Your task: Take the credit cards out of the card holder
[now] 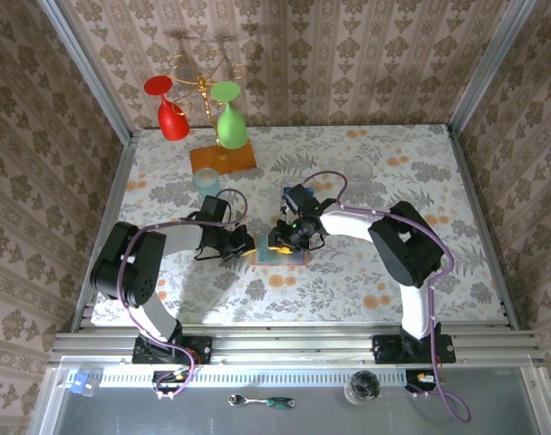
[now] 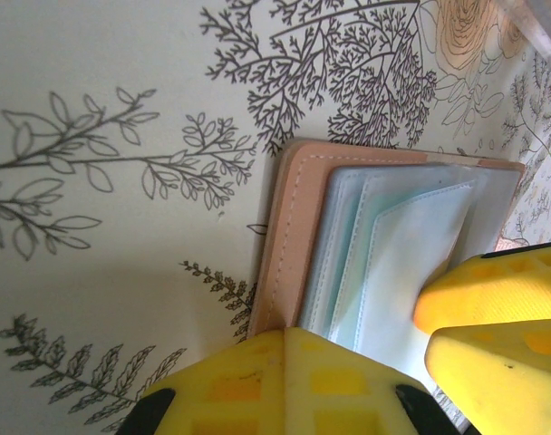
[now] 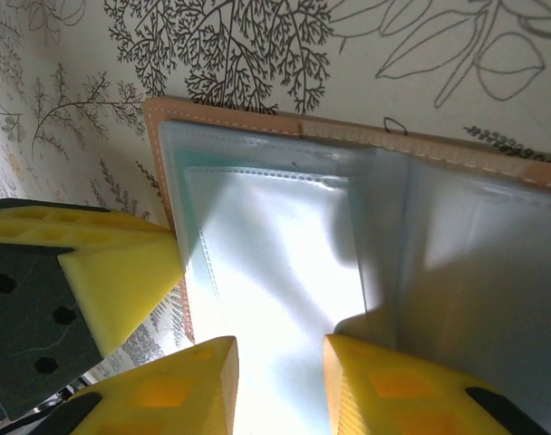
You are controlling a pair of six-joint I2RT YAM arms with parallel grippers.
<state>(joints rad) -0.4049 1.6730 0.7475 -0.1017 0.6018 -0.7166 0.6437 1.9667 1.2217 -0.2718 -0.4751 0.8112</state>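
The card holder [image 1: 283, 255] lies open on the flowered table between the two arms, a tan leather cover [image 2: 289, 236] with cloudy blue-grey plastic sleeves [image 3: 285, 263] inside. No credit cards show in the sleeves; I see just a teal tint [image 2: 355, 254] through the plastic. My left gripper [image 2: 303, 333] is shut, its yellow fingers meeting on the near edge of the leather cover. My right gripper [image 3: 280, 385] stands partly open over a glossy sleeve, one fingertip [image 3: 223, 376] on each side of it. The right gripper's fingers [image 2: 493, 294] also appear in the left wrist view, resting on the sleeves.
A glass rack on an orange wooden base [image 1: 223, 159] holds a red glass [image 1: 171, 116] and a green glass [image 1: 231, 124] at the back left. A pale blue tumbler [image 1: 206, 179] stands in front of it, and a clear glass [image 1: 359, 170] sits right of centre.
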